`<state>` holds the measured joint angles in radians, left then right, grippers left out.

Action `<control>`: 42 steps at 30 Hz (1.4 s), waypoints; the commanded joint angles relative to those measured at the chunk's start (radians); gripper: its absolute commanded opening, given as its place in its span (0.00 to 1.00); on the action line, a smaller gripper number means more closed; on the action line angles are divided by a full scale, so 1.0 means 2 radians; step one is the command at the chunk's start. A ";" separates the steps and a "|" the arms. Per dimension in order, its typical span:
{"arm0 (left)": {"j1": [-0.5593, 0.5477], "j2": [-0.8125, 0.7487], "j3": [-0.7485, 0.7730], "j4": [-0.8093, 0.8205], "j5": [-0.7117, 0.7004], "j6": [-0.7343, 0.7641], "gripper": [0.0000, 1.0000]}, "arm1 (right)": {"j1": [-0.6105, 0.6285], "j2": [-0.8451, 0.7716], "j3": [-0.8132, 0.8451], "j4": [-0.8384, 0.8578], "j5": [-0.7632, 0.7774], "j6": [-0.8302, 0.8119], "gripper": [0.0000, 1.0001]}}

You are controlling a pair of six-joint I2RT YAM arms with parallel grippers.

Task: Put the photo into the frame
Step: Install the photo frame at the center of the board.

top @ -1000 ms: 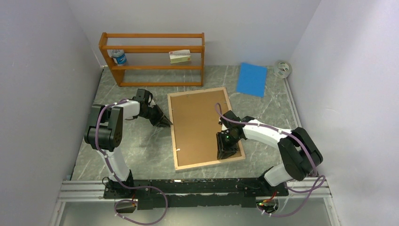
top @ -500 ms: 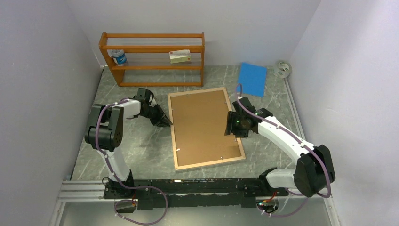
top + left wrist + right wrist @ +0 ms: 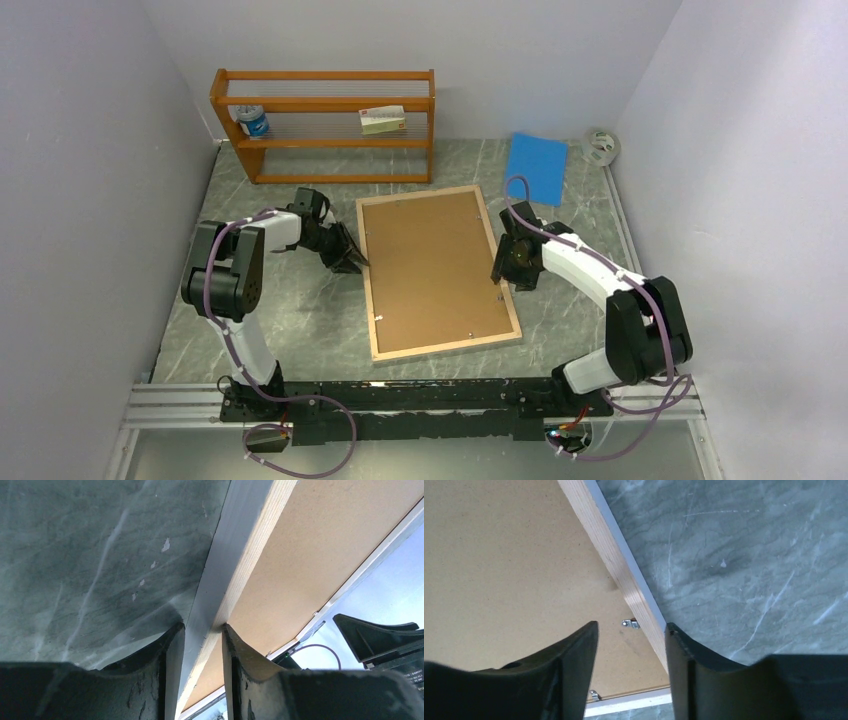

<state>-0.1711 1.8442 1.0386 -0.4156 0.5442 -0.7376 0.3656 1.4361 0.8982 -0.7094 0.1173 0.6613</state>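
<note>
The frame (image 3: 445, 345) lies face down on the marble table, its light wood rim around a brown backing board (image 3: 430, 265). The photo is hidden. My left gripper (image 3: 355, 262) sits at the frame's left rim. In the left wrist view its jaws (image 3: 202, 627) stand open astride that rim (image 3: 235, 545), one finger outside, one over the board (image 3: 325, 545). My right gripper (image 3: 503, 275) hovers at the right rim. In the right wrist view it (image 3: 631, 625) is open, with the wood rim (image 3: 609, 550), the board (image 3: 499, 555) and a metal clip (image 3: 630, 624) between its fingers.
An orange shelf rack (image 3: 325, 125) stands at the back, holding a small blue-and-white tub (image 3: 253, 122) and a small box (image 3: 383, 120). A blue sheet (image 3: 535, 168) and a tape roll (image 3: 601, 146) lie at the back right. Walls close in on both sides.
The right arm swung from the frame's lower right part up to its right rim and its jaws widened. The left jaws opened wider at the left rim. The frame stayed put.
</note>
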 commanded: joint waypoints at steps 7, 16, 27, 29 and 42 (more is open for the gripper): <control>-0.003 0.006 0.004 0.001 0.012 0.019 0.37 | -0.010 0.039 0.005 0.040 -0.014 -0.026 0.48; -0.003 0.008 0.006 -0.003 0.010 0.024 0.35 | -0.010 0.026 -0.002 0.003 -0.032 -0.055 0.53; -0.003 0.018 0.006 0.000 0.014 0.024 0.32 | -0.010 0.014 -0.024 -0.007 -0.014 -0.068 0.42; -0.003 0.018 0.006 0.001 0.015 0.022 0.32 | -0.010 0.021 -0.022 -0.003 -0.013 -0.068 0.41; -0.003 0.020 0.008 -0.001 0.015 0.024 0.31 | -0.010 0.046 -0.030 0.021 -0.004 -0.084 0.39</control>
<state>-0.1688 1.8584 1.0431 -0.4049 0.5842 -0.7147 0.3496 1.5112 0.8532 -0.6983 0.0692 0.5205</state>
